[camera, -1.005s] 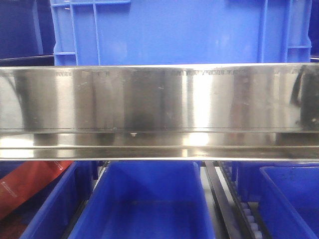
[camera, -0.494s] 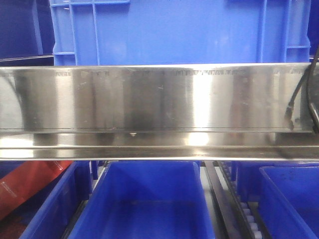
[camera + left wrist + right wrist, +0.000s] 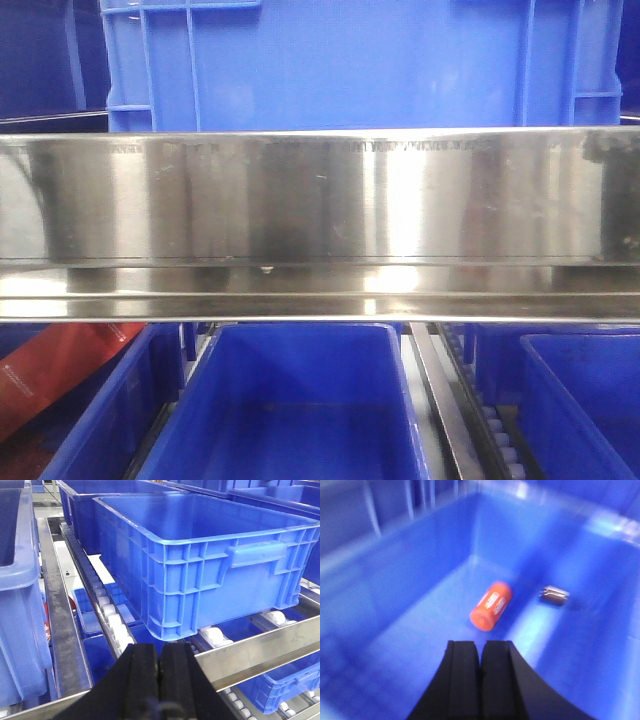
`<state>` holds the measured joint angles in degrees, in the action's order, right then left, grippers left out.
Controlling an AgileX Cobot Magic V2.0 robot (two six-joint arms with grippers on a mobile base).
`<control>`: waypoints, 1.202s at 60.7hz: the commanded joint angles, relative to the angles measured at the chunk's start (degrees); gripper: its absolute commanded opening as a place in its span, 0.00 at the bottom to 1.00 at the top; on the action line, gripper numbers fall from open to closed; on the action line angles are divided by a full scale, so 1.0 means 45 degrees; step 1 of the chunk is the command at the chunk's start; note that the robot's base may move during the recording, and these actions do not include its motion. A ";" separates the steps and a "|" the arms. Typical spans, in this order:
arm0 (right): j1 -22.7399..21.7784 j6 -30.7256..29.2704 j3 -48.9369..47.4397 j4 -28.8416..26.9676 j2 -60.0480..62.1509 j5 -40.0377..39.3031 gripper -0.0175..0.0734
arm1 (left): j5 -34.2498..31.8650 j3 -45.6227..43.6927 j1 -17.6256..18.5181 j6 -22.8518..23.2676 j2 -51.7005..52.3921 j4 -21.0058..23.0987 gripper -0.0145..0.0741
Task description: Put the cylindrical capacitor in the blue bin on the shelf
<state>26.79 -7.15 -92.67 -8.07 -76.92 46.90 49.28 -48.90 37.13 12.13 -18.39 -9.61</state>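
Note:
The cylindrical capacitor [image 3: 554, 596], a small dark cylinder with a metallic rim, lies on its side on the floor of a blue bin [image 3: 410, 570] in the right wrist view. My right gripper [image 3: 481, 647] hovers inside that bin, above and short of the capacitor, shut with nothing between its fingers. My left gripper [image 3: 160, 652] is shut and empty, just in front of a steel rail [image 3: 260, 652] of the shelf. The shelf's broad shiny front rail [image 3: 320, 200] fills the front view, where neither gripper shows.
An orange cylinder [image 3: 492, 605] lies in the same bin, left of the capacitor. A large blue crate [image 3: 200, 555] sits on white rollers behind the left gripper. In the front view, a blue crate [image 3: 350, 60] stands above the rail, open blue bins [image 3: 290, 400] below, and a red object [image 3: 50, 375] lower left.
A dark cable and arm part that showed at the right edge of the front view half a second ago is gone from view. The shelf and bins have not moved.

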 commanded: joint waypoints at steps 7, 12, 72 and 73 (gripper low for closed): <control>-0.1014 0.0178 0.2882 0.0080 0.2960 -0.1119 0.02 | -0.0131 -0.0003 0.0033 0.0104 0.0079 0.0066 0.04; -0.1435 0.0178 0.4276 0.0217 0.4291 -0.1604 0.01 | -0.0131 -0.0003 0.0033 0.0104 0.0079 0.0044 0.04; -0.1907 0.0178 1.4268 0.0531 1.5211 -0.4336 0.01 | -0.0131 0.0006 0.0033 0.0104 0.0079 -0.0362 0.04; -0.1907 0.0178 1.4268 0.0531 1.5211 -0.4336 0.01 | -0.0131 0.0006 0.0033 0.0104 0.0079 -0.0362 0.04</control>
<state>18.45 -6.50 -28.71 -6.16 -8.80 29.27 49.32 -48.90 37.13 12.13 -18.39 -10.98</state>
